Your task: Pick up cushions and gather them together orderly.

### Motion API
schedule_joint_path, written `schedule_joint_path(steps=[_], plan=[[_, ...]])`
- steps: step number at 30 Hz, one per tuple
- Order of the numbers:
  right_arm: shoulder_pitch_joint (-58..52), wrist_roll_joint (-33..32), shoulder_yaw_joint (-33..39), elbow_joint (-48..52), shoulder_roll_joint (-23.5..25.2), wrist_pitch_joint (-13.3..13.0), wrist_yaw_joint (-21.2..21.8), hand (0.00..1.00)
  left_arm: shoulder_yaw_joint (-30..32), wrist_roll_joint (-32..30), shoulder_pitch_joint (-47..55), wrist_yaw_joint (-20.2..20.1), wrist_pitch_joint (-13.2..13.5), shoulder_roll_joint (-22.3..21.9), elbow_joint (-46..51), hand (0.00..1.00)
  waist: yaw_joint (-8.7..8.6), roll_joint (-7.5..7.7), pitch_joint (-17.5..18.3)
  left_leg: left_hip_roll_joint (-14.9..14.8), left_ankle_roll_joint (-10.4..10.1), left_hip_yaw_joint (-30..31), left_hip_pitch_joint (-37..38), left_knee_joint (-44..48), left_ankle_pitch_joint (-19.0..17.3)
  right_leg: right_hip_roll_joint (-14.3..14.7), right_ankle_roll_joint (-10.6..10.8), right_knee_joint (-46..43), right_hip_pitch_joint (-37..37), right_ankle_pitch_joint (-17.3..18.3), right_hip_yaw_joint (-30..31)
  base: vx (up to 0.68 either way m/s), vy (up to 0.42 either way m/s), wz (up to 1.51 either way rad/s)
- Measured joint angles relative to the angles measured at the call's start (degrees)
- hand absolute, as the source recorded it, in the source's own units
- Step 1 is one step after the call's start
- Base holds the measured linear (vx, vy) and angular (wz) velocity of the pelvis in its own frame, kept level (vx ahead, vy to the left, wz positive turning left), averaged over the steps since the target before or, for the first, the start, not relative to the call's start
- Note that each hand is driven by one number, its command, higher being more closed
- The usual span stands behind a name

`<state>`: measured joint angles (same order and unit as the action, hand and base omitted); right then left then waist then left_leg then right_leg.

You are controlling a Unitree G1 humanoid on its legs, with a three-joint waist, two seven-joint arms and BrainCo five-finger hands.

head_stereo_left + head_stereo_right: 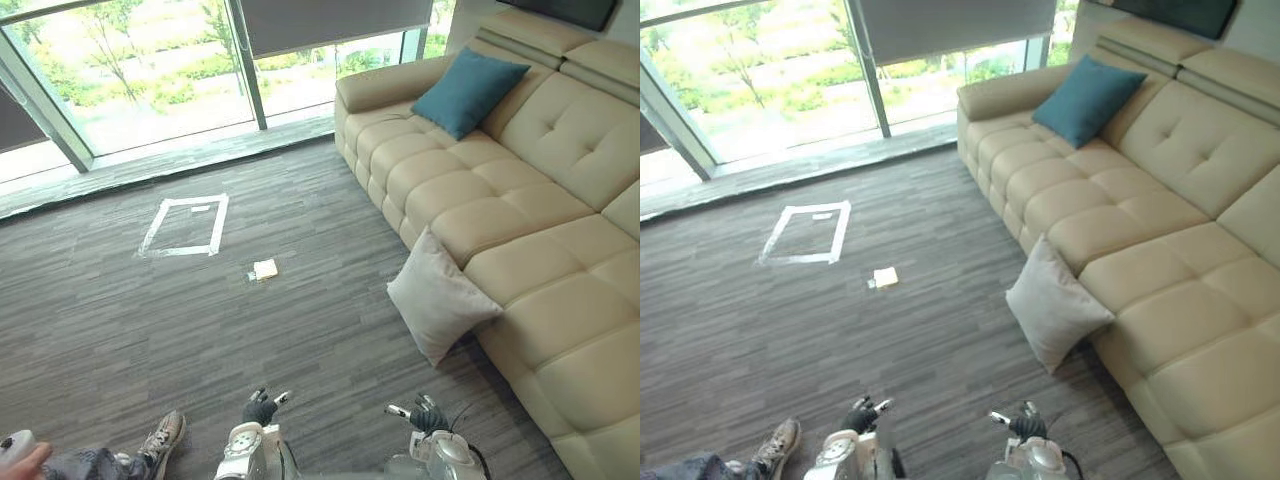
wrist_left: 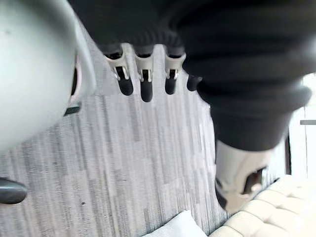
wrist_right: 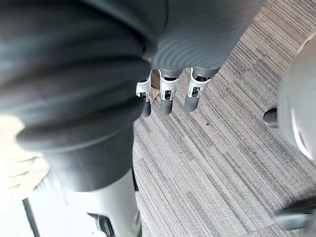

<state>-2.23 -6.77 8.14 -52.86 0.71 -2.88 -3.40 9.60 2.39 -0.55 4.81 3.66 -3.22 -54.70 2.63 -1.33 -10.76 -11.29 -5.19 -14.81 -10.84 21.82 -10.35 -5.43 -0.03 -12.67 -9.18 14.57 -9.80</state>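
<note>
No cushion is held at this moment, so the step in hand is judged to be the approach to the grey cushion (image 1: 440, 296). The left hand (image 1: 262, 406) and the right hand (image 1: 427, 414) are seen low at the near edge of the head views, above the carpet (image 1: 300, 330). On each the fingers (image 2: 143, 85) are straight and slightly spread, and nothing is pinched or gripped. The grey cushion is found on the carpet, propped on a lower corner and leaning against the front of the sofa (image 1: 560, 200), forward and to the right of both hands. It is pale grey, square and plump, with soft pointed corners and a light crease across its face. It is expected to yield when squeezed. The teal cushion (image 1: 468, 90) is set on the sofa seat near the armrest end, tilted back against the backrest and well apart from the grey one. For a sound pick, the grey cushion should be faced squarely and taken at two opposite edges, one hand to each, so that sagging and twisting are avoided. It should be lifted clear of the carpet before being carried. An orderly result is best obtained if it is stood against the backrest just beside the teal cushion, at a matching tilt.
</note>
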Motion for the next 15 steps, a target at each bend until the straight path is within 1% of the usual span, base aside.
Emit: schedule_joint_path(steps=[1, 2, 3, 4, 5, 6, 7, 8, 9, 10, 11, 12, 13, 14, 15], plan=[[-0.05, 0.08, -0.31, -0.27, 0.00, -0.01, -0.06, 0.00, 0.01, 0.01, 0.00, 0.00, 0.09, 0.01, -0.08, 0.00, 0.58, -0.12, 0.15, 1.32, -1.13, 4.74, -0.19, -5.10, 3.56, -0.04, 2.07, -0.05, -0.16, 1.41, 2.04, 0.44, 0.359, -1.08], [0.05, 0.09, -0.69, -0.81, 0.07, 0.04, -0.08, 0.00, 0.02, 0.00, 0.06, 0.04, 0.37, -0.19, -0.16, 0.00, 0.83, 0.21, 0.56, 2.50, -1.08, 6.63, 0.24, -4.66, 8.01, -0.53, 3.18, -0.95, -0.15, 2.76, 4.04, 0.36, 0.324, -0.91], [-0.04, 0.08, -1.15, -1.05, 0.82, 0.08, -0.09, 0.00, 0.11, -0.01, 0.09, 0.13, 0.55, 0.95, -0.28, 0.00, 0.79, 2.31, 1.44, 4.13, 0.11, 5.14, 0.59, -3.70, 6.07, -2.12, 3.84, -1.08, -0.31, 3.25, 5.85, 0.32, 0.245, -0.58], [-0.24, 0.12, -1.17, -0.95, 1.11, 0.00, -0.08, 0.00, 0.11, 0.00, 0.09, 0.16, 0.56, 1.21, -0.40, 0.00, 0.47, 3.04, 1.89, 4.44, 0.48, 4.48, 0.55, -3.30, 5.25, -2.69, 3.90, -1.20, -0.57, 3.17, 6.22, 0.34, 0.196, -0.49], [-1.16, 0.12, -1.57, -0.92, 1.69, 0.04, -0.09, 0.00, 0.09, -0.02, -0.26, 0.16, 0.54, 1.47, -0.74, 0.00, 0.45, 4.36, 2.40, 4.91, 1.62, 2.55, 0.81, -0.77, 3.07, -4.14, 4.11, -3.39, 0.31, 2.76, 7.94, 0.47, 0.319, -0.65], [-1.33, 0.24, -1.73, -0.83, 1.66, 0.06, -0.05, 0.00, -0.12, -0.08, -1.03, 0.07, 0.55, 1.47, -1.70, 0.00, 0.80, 4.71, 2.61, 5.22, 2.66, 0.25, 2.20, 1.18, 0.36, -5.41, 4.67, -11.21, 3.63, 2.42, 10.09, 0.38, 0.280, -0.70], [-1.26, 0.29, -1.74, -0.80, 1.68, 0.04, -0.04, 0.00, -0.19, -0.09, -1.18, 0.05, 0.52, 1.49, -2.05, 0.00, 0.80, 4.74, 2.61, 5.40, 2.91, -0.36, 2.79, 1.35, -0.26, -5.65, 4.93, -14.83, 5.15, 2.16, 10.80, 0.38, 0.321, -0.80], [-0.78, 0.71, -1.76, 0.15, 1.71, -0.08, 0.01, 0.00, -1.08, -0.09, -1.35, 0.07, 0.39, 1.64, -3.02, 0.00, 0.27, 4.46, 1.97, 5.89, 4.00, -3.23, 6.17, 1.05, -2.49, -7.17, 5.92, -33.14, 14.37, -2.95, 13.03, 0.24, 0.182, -0.51], [-0.71, 0.85, -1.76, 0.32, 1.67, -0.09, 0.01, 0.00, -1.36, -0.08, -1.51, 0.09, 0.32, 1.69, -3.19, 0.00, 0.19, 4.11, 1.61, 5.94, 4.22, -3.67, 7.24, 0.95, -3.00, -7.40, 6.28, -36.66, 16.23, -3.62, 13.07, 0.29, 0.217, -0.52], [-0.50, 1.70, -1.75, 0.72, 1.52, -0.29, 0.01, 0.00, -2.15, -0.08, -1.76, 0.16, -0.14, 1.80, -3.41, 0.00, -0.09, 4.10, 1.34, 5.96, 4.30, -4.26, 9.76, 0.55, -3.96, -7.71, 6.35, -42.16, 18.52, -3.76, 11.72, 0.29, 0.149, -0.34], [-0.48, 2.27, -1.76, 1.15, 1.49, -0.64, 0.00, 0.00, -3.44, -0.08, -1.49, 0.25, -0.33, 2.00, -3.75, 0.00, -0.32, 4.01, 1.17, 5.96, 4.33, -5.77, 14.54, -2.46, -4.41, -8.07, 6.15, -45.68, 22.01, -3.65, 7.64, 0.29, 0.128, -0.29], [-0.48, 2.27, -1.75, 1.27, 1.51, -0.63, 0.02, 0.00, -3.70, -0.08, -1.47, 0.30, -0.33, 2.05, -3.92, 0.00, -0.31, 3.99, 1.13, 5.96, 4.27, -6.15, 15.58, -3.62, -4.44, -8.05, 5.93, -45.74, 22.78, -3.47, 6.25, 0.39, 0.119, -0.37], [-0.42, 2.30, -1.55, 1.52, 1.48, -0.68, 0.01, 0.00, -4.22, -0.09, -1.42, 0.32, -0.40, 2.10, -4.42, 0.00, -0.40, 3.88, 1.05, 5.94, 3.77, -7.53, 19.10, -7.30, -4.13, -8.08, 4.72, -43.42, 24.79, -2.11, 1.10, 0.27, 0.045, -0.31], [-0.39, 2.31, -1.49, 1.56, 1.46, -0.69, 0.02, 0.00, -4.37, -0.12, -1.34, 0.32, -0.50, 2.10, -4.44, 0.00, -0.44, 3.85, 1.06, 5.93, 3.56, -8.13, 20.04, -8.31, -4.01, -8.06, 4.58, -41.93, 25.34, -1.88, -0.53, 0.32, 0.019, -0.46], [-0.22, 2.33, -1.36, 1.78, 1.40, -0.73, 0.03, 0.00, -4.56, -0.13, -1.27, 0.27, -0.63, 2.08, -4.50, 0.00, -0.75, 3.78, 1.02, 5.93, 3.29, -9.35, 21.85, -10.49, -3.86, -7.96, 3.85, -36.31, 26.26, -1.63, -5.15, 0.31, -0.040, -0.42]])
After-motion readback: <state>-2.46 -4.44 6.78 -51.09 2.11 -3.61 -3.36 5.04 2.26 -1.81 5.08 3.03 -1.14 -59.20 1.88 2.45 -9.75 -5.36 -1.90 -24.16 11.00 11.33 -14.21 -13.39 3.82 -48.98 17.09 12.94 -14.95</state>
